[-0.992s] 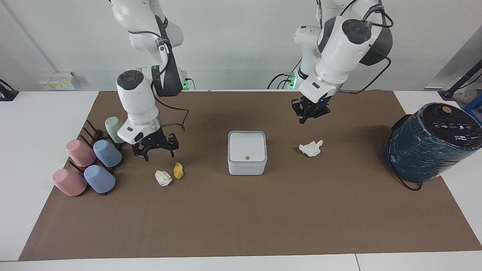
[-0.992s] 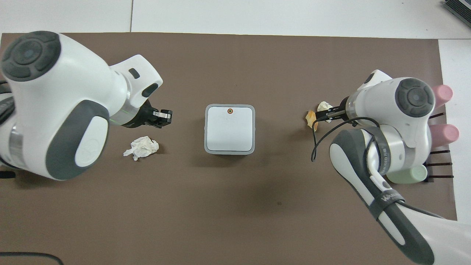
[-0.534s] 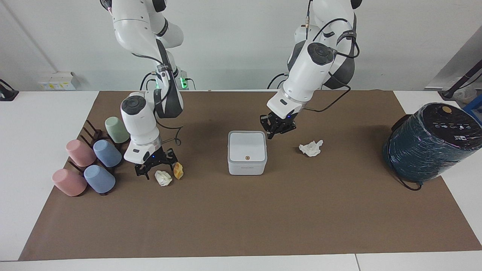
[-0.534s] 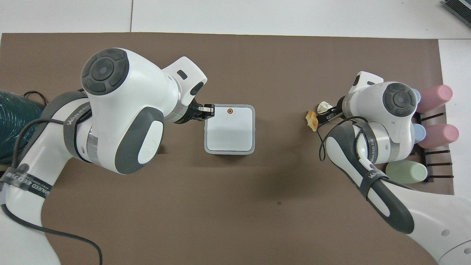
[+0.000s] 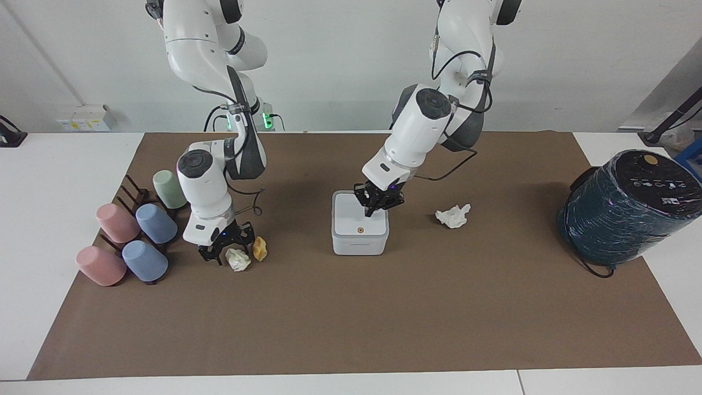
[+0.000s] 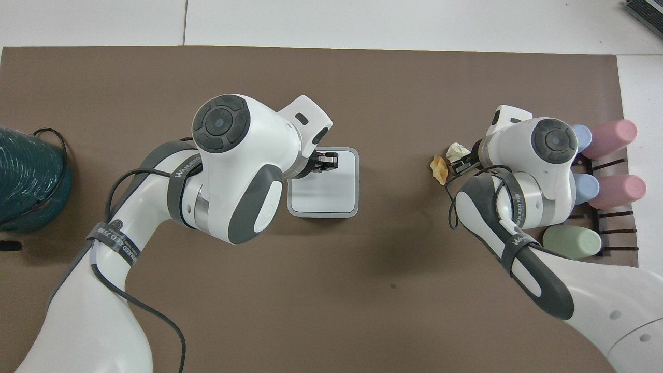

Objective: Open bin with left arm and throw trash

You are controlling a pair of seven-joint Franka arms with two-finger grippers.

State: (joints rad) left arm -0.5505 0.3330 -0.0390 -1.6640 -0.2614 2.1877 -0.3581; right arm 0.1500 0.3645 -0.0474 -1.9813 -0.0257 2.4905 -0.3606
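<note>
The white bin (image 5: 360, 237) stands mid-table with its lid down and its orange button (image 5: 360, 230) showing. It also shows in the overhead view (image 6: 336, 194). My left gripper (image 5: 374, 209) (image 6: 326, 160) is shut and empty, low over the lid; I cannot tell whether it touches. My right gripper (image 5: 226, 251) (image 6: 462, 161) is open, low at a white tissue wad (image 5: 238, 259) (image 6: 456, 151), fingers to either side. A yellow-orange lump (image 5: 259, 248) (image 6: 438, 168) lies beside that wad. A second white wad (image 5: 453, 215) lies toward the left arm's end, hidden in the overhead view.
A big dark teal wrapped cylinder (image 5: 628, 206) (image 6: 26, 181) stands at the left arm's end. Several pastel cups on a dark rack (image 5: 131, 236) (image 6: 603, 171) lie at the right arm's end, close to the right arm. A brown mat (image 5: 351, 318) covers the table.
My left gripper has swung from over the bare mat by the second wad to over the bin's lid. My right gripper has come down around the white wad.
</note>
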